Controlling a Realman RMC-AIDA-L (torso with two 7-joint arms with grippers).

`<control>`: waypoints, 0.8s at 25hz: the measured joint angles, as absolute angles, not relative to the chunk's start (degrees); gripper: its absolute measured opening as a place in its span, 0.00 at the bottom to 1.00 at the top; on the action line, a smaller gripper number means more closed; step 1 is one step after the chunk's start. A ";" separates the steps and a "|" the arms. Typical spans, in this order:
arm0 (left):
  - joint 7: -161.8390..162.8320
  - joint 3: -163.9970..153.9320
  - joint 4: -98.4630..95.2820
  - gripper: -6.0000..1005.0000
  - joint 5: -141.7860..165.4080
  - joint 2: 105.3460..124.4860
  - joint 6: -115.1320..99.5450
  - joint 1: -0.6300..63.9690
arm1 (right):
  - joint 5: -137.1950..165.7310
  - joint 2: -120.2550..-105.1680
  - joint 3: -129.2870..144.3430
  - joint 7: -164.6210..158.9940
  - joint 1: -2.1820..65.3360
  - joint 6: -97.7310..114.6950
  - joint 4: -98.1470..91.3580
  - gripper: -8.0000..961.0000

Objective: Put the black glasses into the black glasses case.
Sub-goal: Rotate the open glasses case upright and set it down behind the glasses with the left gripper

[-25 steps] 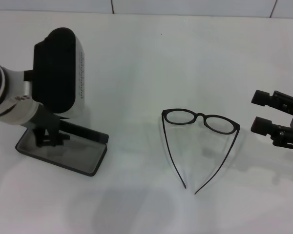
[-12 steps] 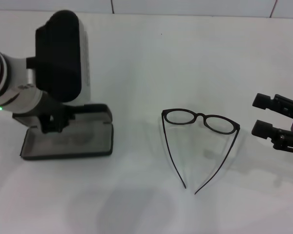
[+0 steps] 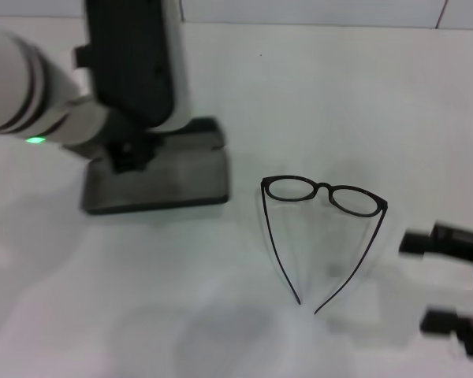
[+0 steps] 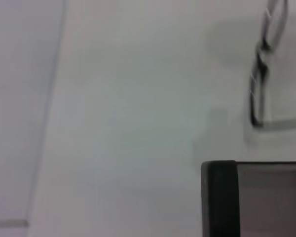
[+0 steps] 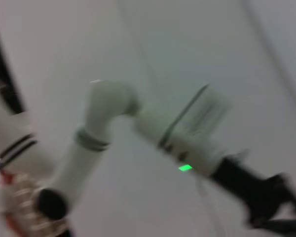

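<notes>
The black glasses (image 3: 324, 189) lie unfolded on the white table, lenses far, temple arms pointing toward me. Left of them is the open black glasses case (image 3: 159, 186), its grey-lined base held above the table and its lid (image 3: 134, 55) raised upright. My left gripper (image 3: 130, 153) is shut on the case at its back edge, under the lid. In the left wrist view a corner of the case (image 4: 221, 197) shows, with the glasses (image 4: 260, 74) beyond it. My right gripper (image 3: 433, 282) hangs open at the right edge, right of the temple tips and apart from the glasses.
The white table (image 3: 315, 94) has a seam line along its far edge. In the right wrist view the left arm (image 5: 103, 113) shows blurred across the table, with a green light (image 5: 185, 168) on it.
My left arm has lifted and carried the open case rightward and farther back, closer to the glasses. My right gripper has moved toward the near edge. The glasses have not moved.
</notes>
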State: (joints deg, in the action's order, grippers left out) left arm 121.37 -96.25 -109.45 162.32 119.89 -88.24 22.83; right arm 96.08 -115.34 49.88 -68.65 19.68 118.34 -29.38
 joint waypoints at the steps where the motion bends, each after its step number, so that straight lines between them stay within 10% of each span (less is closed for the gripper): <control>1: 122.57 -97.22 -109.21 0.21 162.35 119.88 -87.28 23.44 | 98.06 -115.43 50.15 -68.43 19.93 119.88 -29.32 0.88; 20: 132.01 -107.71 -88.96 0.23 162.43 119.98 -66.15 37.12 | 99.50 -115.59 53.30 -67.86 18.79 120.17 -27.27 0.88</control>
State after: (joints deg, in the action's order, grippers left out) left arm 132.01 -107.71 -88.96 162.43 119.98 -66.15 37.12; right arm 99.50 -115.59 53.30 -67.86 18.79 120.17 -27.27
